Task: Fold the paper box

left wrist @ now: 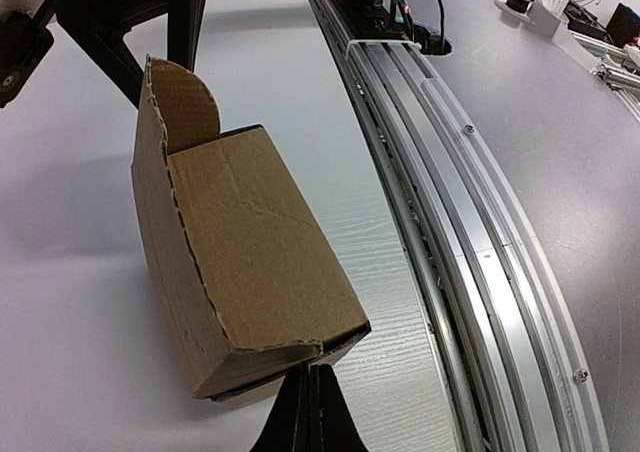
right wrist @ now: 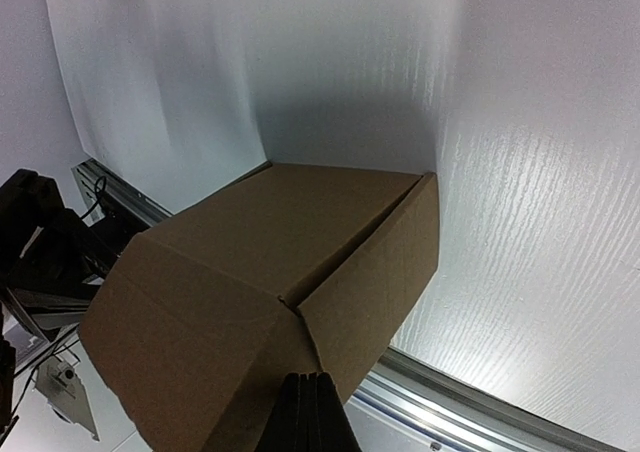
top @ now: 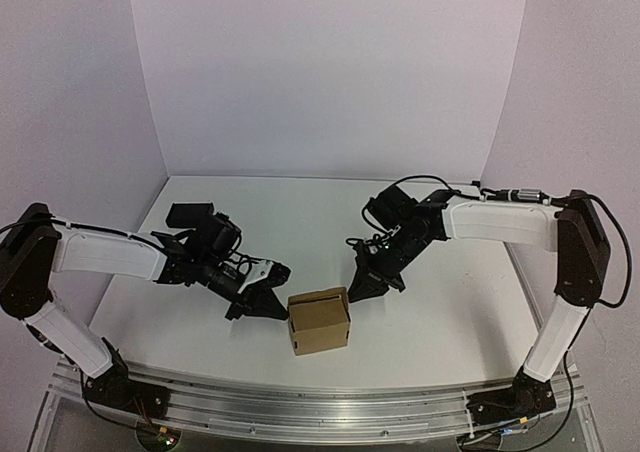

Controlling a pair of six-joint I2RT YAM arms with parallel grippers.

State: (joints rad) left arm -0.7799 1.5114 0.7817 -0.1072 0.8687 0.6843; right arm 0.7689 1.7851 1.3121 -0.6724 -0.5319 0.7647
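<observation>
The paper box point(top: 319, 320) stands on the table as a small brown cuboid near the front edge. In the left wrist view the paper box point(left wrist: 240, 262) has a rounded flap point(left wrist: 185, 107) sticking up at its far end. My left gripper point(top: 275, 310) is shut, with nothing held. Its tips point(left wrist: 310, 397) sit right at the box's upper left edge. My right gripper point(top: 360, 292) is shut too, just off the box's upper right corner. In the right wrist view the right gripper's tips point(right wrist: 312, 397) meet a corner of the box point(right wrist: 270, 262) where two panels join.
A metal rail point(top: 300, 402) runs along the table's front edge, close to the box point(left wrist: 440, 172). White walls close in the table at the back and both sides. The right arm's dark gripper point(left wrist: 120, 22) shows beyond the box in the left wrist view.
</observation>
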